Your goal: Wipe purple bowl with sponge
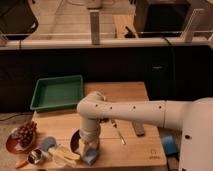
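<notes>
Purple bowl (75, 142) sits near the front left of the wooden surface (125, 94), mostly hidden behind the white arm, so only its dark left rim shows. The pincer (90, 152) slants down into the purple bowl, clenched on the sponge (90, 159), whose light blue end shows at the bowl's front edge. A reddish dish of grapes (20, 137) lies to the left, a green tray (56, 92) behind, and a light-blue block (169, 145) at the right edge.
</notes>
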You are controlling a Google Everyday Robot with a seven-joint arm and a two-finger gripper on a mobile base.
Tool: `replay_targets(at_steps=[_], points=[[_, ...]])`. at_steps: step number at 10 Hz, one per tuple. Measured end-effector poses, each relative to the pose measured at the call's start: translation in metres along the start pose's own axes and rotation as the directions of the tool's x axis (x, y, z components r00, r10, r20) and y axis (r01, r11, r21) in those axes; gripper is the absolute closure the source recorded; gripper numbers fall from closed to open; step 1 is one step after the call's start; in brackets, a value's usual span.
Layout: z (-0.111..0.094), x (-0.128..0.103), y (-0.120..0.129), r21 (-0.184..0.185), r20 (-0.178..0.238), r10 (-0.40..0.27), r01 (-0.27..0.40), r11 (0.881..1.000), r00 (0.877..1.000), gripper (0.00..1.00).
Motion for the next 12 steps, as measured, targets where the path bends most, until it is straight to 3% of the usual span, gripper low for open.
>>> replay_targets(at_steps=[1,5,10,12], points=[[-0.001,-0.004,0.005,-0.022,0.017,0.023,-0.022,1.000,1.000,1.00],[-0.007,-0.008,0.032,-0.053,0.038,0.107,-0.105,0.993,0.994,1.00],[-0.018,0.027,0.058,-0.108,0.012,0.127,-0.125,0.986,0.992,1.00],[-0.020,0.033,0.071,-0.133,-0.003,0.161,-0.160,0.978,0.987,1.00]])
